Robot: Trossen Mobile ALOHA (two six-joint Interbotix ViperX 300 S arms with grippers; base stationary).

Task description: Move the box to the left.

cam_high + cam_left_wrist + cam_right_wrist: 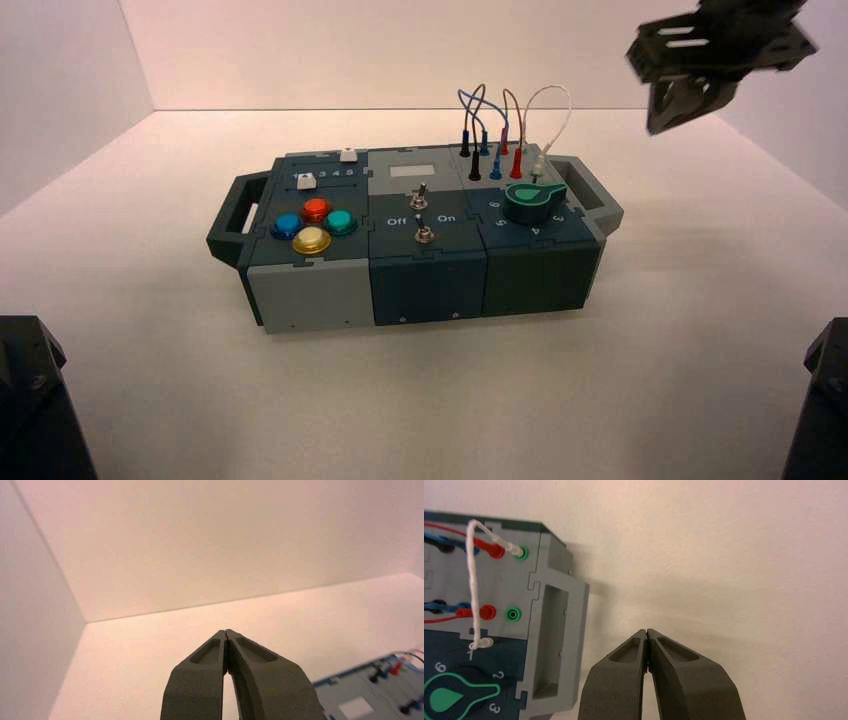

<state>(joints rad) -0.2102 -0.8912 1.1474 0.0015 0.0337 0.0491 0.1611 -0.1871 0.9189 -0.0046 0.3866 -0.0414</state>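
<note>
Dark teal and grey panels form the box (430, 285), which sits near the middle of the table (430, 400), its long side facing the robot. The grey handle (575, 645) closes its right end. The white wire (472, 580) has one end in a green socket; its other end lies clear of the open green socket (512, 614), near the green knob (446, 698).

Right gripper (647, 631): clenched, holding nothing, apart from the handle on the box's right side. Left gripper (226, 631): clenched and empty, off the box's left part.

Judgement: the step in hand is placing the right gripper for a leftward push. Hazards:

- Contact too high: the fingertips may ride over the handle and snag the white wire.
- Push off-centre on the end: the box may rotate instead of sliding straight.
- Left gripper too low in the path: the box may strike it and stall.
</note>
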